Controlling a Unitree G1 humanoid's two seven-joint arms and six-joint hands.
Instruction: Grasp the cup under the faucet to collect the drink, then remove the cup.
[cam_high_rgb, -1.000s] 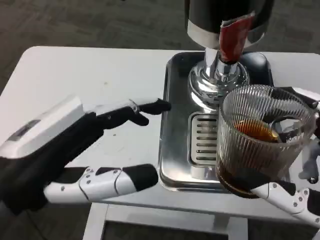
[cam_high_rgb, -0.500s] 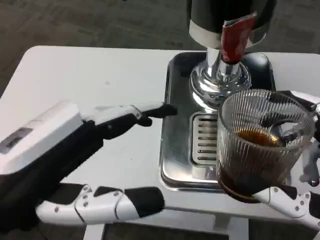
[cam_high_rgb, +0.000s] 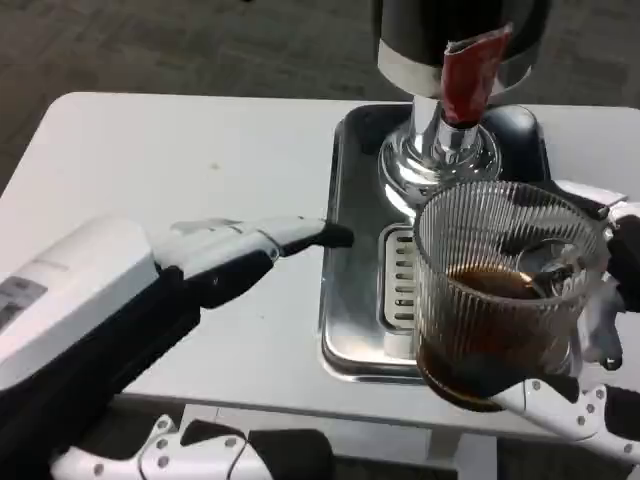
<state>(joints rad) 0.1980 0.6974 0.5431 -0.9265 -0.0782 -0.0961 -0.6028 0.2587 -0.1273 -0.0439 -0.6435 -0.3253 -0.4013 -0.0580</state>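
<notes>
The removal step is judged to be in hand: one ribbed glass cup (cam_high_rgb: 505, 290), holding dark drink in its lower part, is gripped by the right hand (cam_high_rgb: 590, 330), whose fingers are seen behind the glass on the right and under its base at the lower right. The cup is held in front of, and nearer the camera than, the red tap lever (cam_high_rgb: 470, 75) of the one dispenser (cam_high_rgb: 450, 40), and it overlaps the front edge of the one metal drip tray (cam_high_rgb: 350, 300); whether its base rests on the tray or is lifted clear cannot be told. The left hand (cam_high_rgb: 180, 300) is held over the white table (cam_high_rgb: 150, 150) to the left of the tray, fingers apart and nothing grasped, one dark fingertip reaching close to the tray's left rim. Collection is judged complete, since drink is already in the cup. For the next move, the cup would need to be kept upright and carried clear of the tray to a bare part of the table, so that no drink is spilled. Counted: one cup, one dispenser with one chrome base (cam_high_rgb: 440, 165), one tray with one slotted grate (cam_high_rgb: 400, 290), one table, two hands.
</notes>
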